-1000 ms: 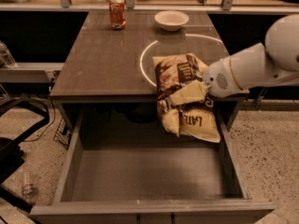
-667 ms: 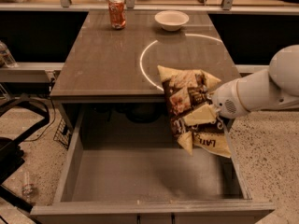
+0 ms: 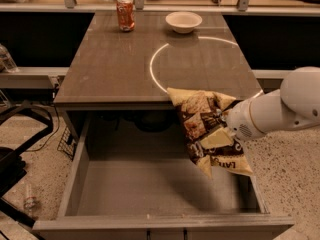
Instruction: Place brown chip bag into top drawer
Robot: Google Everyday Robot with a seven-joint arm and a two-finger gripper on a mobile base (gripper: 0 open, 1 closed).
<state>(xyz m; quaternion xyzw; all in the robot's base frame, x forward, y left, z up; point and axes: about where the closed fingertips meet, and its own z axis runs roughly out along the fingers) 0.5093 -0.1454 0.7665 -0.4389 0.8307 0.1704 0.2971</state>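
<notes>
The brown chip bag (image 3: 206, 130), dark brown and pale yellow with white lettering, hangs in the air over the right side of the open top drawer (image 3: 160, 186), its upper corner level with the table's front edge. My gripper (image 3: 225, 120) reaches in from the right on a white arm and is shut on the bag's right side; the bag hides most of the fingers. The drawer is pulled fully out below the table, its flat grey bottom bare.
On the brown table (image 3: 110, 64) an orange-red soda can (image 3: 125, 14) stands at the back left and a white bowl (image 3: 183, 21) at the back middle. A white ring is marked on the tabletop. Dark frame and cables lie on the floor at left.
The arm has carried the chip bag down and forward, off the table's front edge to over the right part of the open drawer.
</notes>
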